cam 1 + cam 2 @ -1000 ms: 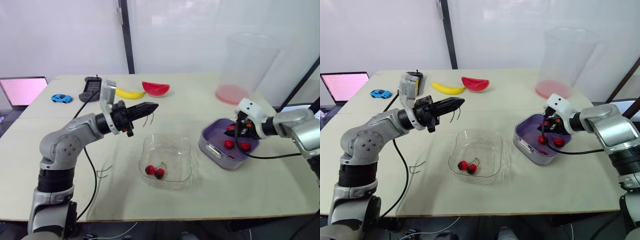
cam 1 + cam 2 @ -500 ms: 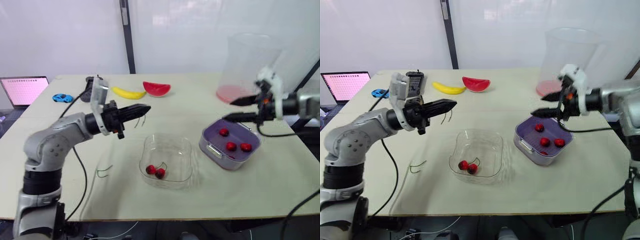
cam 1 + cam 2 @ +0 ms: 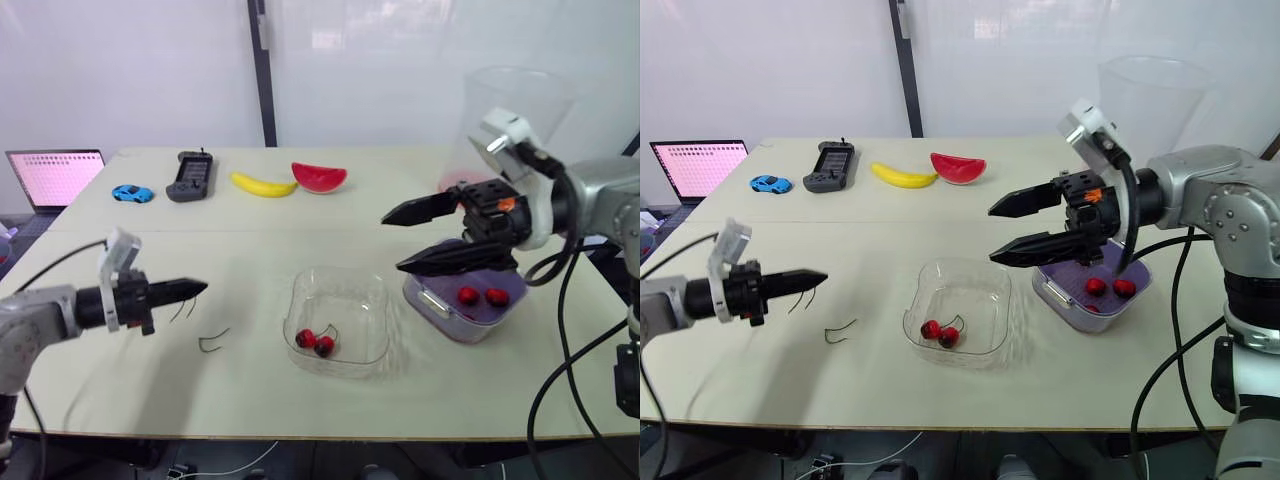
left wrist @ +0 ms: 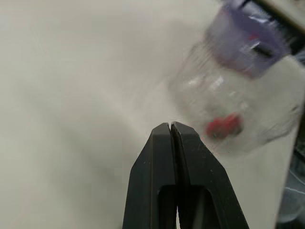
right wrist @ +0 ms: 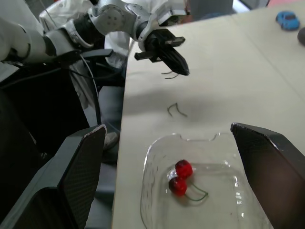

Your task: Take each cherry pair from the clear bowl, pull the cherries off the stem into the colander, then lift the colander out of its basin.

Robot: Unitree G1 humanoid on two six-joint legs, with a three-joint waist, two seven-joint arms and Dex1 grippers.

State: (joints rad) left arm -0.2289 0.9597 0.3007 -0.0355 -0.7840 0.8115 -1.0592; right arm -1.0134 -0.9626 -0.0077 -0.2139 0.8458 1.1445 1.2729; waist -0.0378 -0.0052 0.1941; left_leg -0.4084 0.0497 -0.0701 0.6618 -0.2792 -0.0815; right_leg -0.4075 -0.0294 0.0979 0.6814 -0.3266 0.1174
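The clear bowl (image 3: 300, 292) sits mid-table with one cherry pair (image 3: 315, 342) in it. Right of it stands the purple colander (image 3: 436, 297) in its basin, holding loose cherries (image 3: 481, 296). My right gripper (image 3: 393, 244) hovers wide open and empty above the gap between bowl and colander, fingers pointing left. In its wrist view the cherry pair (image 5: 180, 176) lies below. Over the table's left part, my left gripper (image 3: 196, 288) is shut on a bare stem (image 3: 800, 297) that dangles from its tips. Another bare stem (image 3: 213, 341) lies on the table below it.
Along the back lie a banana (image 3: 263, 185), a watermelon slice (image 3: 320, 177), a black handheld device (image 3: 188, 175) and a blue toy car (image 3: 132, 193). A laptop (image 3: 55, 177) is at far left. A tall clear container (image 3: 510, 120) stands back right.
My right gripper rose out of the colander, opened wide and swung left toward the bowl. My left gripper drew back left and lower, still holding the stem.
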